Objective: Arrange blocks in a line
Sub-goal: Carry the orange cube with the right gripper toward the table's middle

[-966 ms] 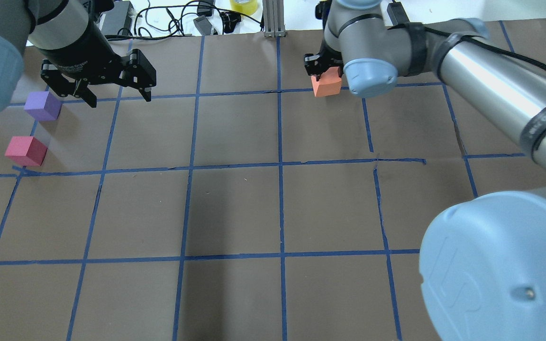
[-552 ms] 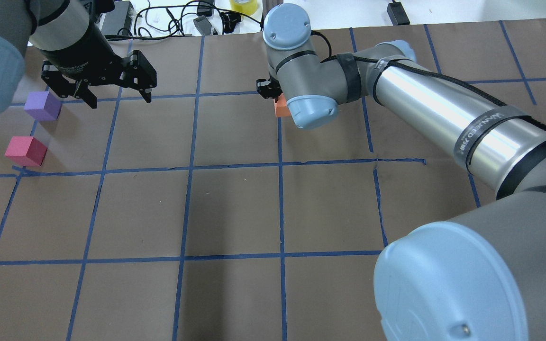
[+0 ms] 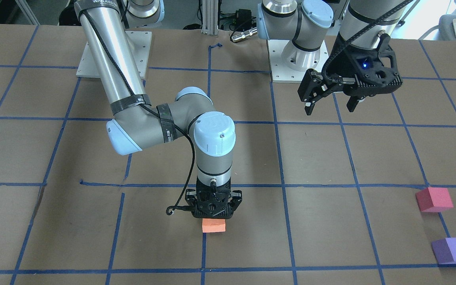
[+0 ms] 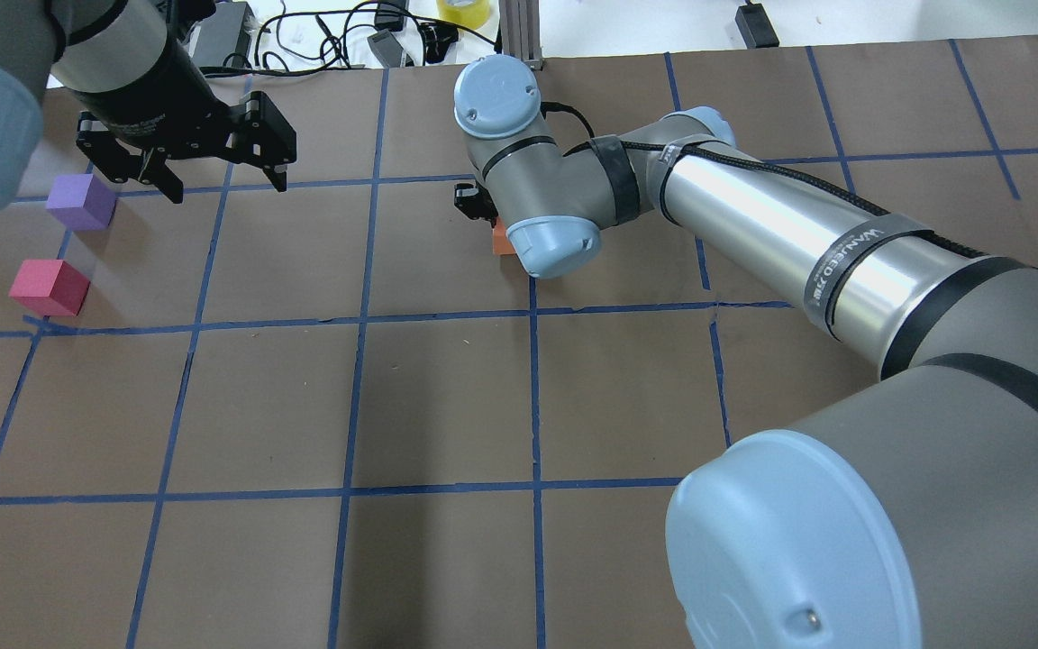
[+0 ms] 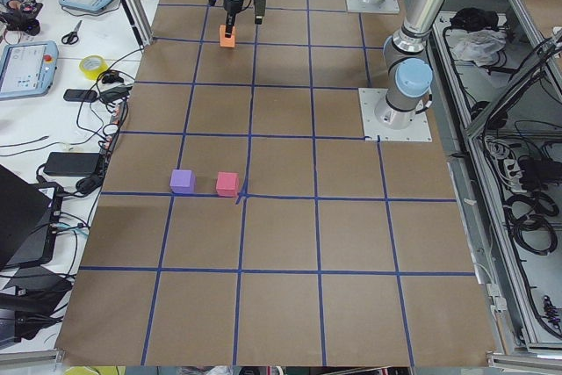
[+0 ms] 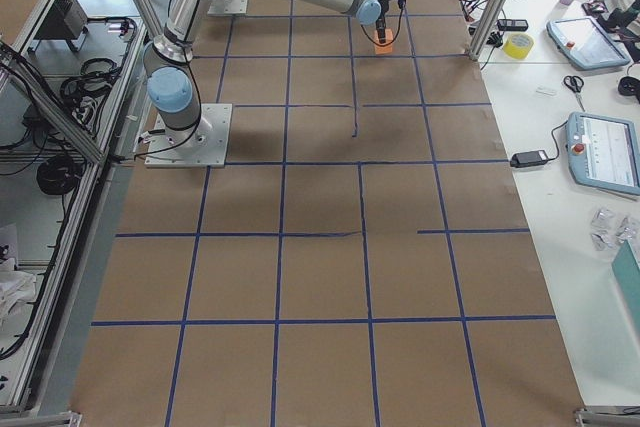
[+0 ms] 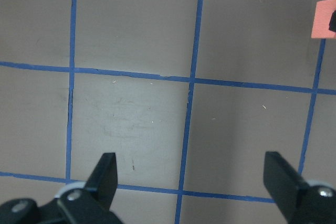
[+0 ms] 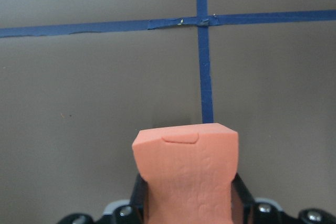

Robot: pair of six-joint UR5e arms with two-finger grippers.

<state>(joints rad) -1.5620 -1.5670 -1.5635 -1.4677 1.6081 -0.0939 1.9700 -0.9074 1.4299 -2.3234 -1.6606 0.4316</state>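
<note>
Orange block (image 3: 213,226) clamped in right pincer (image 3: 213,217) over tape line (image 8: 205,93); left pincer (image 3: 329,109) apart.

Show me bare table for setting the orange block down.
Bare: the taped squares between the orange block, held in the right gripper, and the pink block; also the next row toward the robot. Crowded: the left end, by the pink block, purple block and left gripper.

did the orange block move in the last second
Yes. In the overhead view the orange block, gripped by the right hand, crossed from right of the central vertical tape line to just left of it, and came closer to the camera.
</note>
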